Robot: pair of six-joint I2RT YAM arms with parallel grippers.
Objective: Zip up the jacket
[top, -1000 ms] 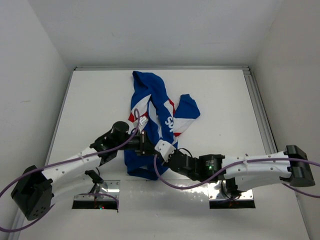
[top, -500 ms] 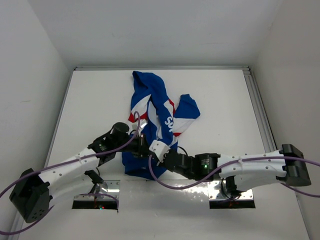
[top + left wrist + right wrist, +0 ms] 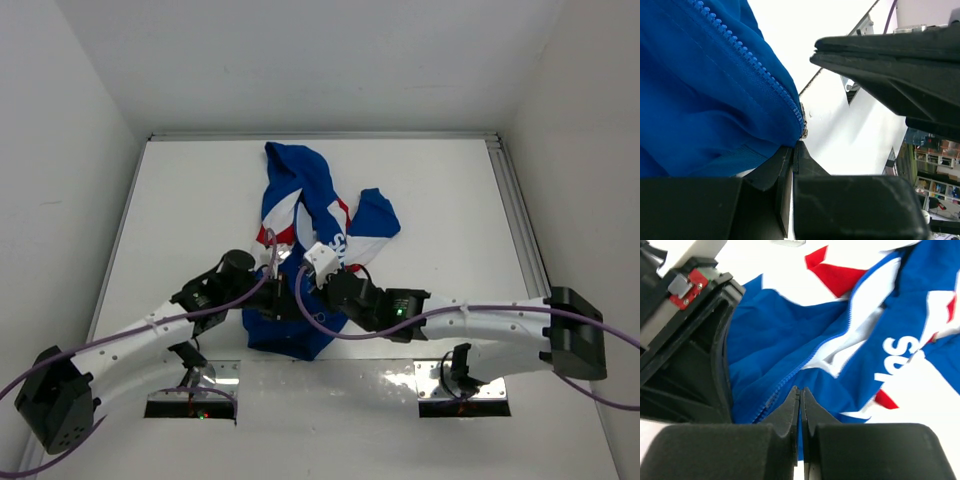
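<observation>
Near the table's (image 3: 450,200) front edge, the two arms reach inward and meet over the closest part of the jacket (image 3: 300,190), just left of the middle.

The left gripper (image 3: 795,150) is clenched, with no gap between its fingers. Its tips sit at the hem right under the bottom end of the zipper (image 3: 747,57). It appears to pinch the blue cloth there, probably to anchor the foot of the zipper so the teeth stay taut for a pull.

The right gripper (image 3: 799,392) sits just beside it and is also squeezed tight, with a sliver of blue showing between its fingers. It is empty, close to the zipper line a little above the hem, where a slider would be drawn from.

Beyond the grippers, the front lies unzipped, with white lining and red panels exposed beside the white lettering (image 3: 900,352). The rest of the jacket trails crumpled toward the far edge.
</observation>
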